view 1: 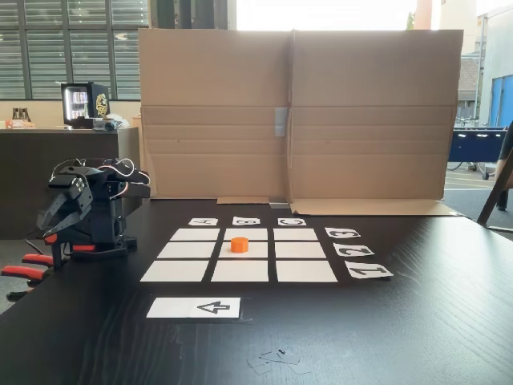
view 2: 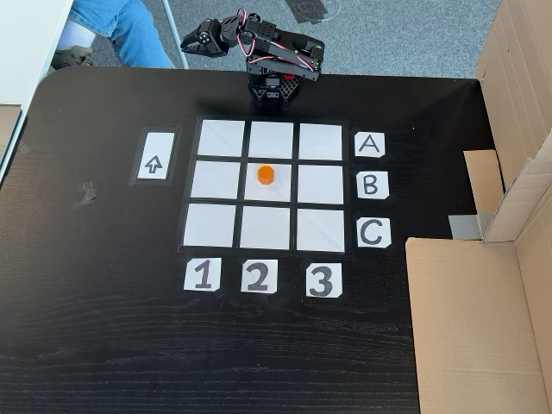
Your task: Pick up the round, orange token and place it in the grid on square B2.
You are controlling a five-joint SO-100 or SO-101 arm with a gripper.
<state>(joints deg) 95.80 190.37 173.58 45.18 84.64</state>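
While on square B2 [view 2: 266,183] (centre): token [view 2: 265,175], well apart from pincer [view 2: 191,40].

You are looking at 1 orange token [view 2: 265,175] lying on the grid [view 2: 271,184], which is showing 9 white squares in 3 rows of 3. You are seeing 3 letter cards [view 2: 370,185] along one edge of the grid and 3 number cards [view 2: 258,278] along another. 1 arrow strip [view 2: 156,157] is lying beside it, and 1 arm [view 2: 274,53] is standing at the table's [view 2: 103,328] edge.
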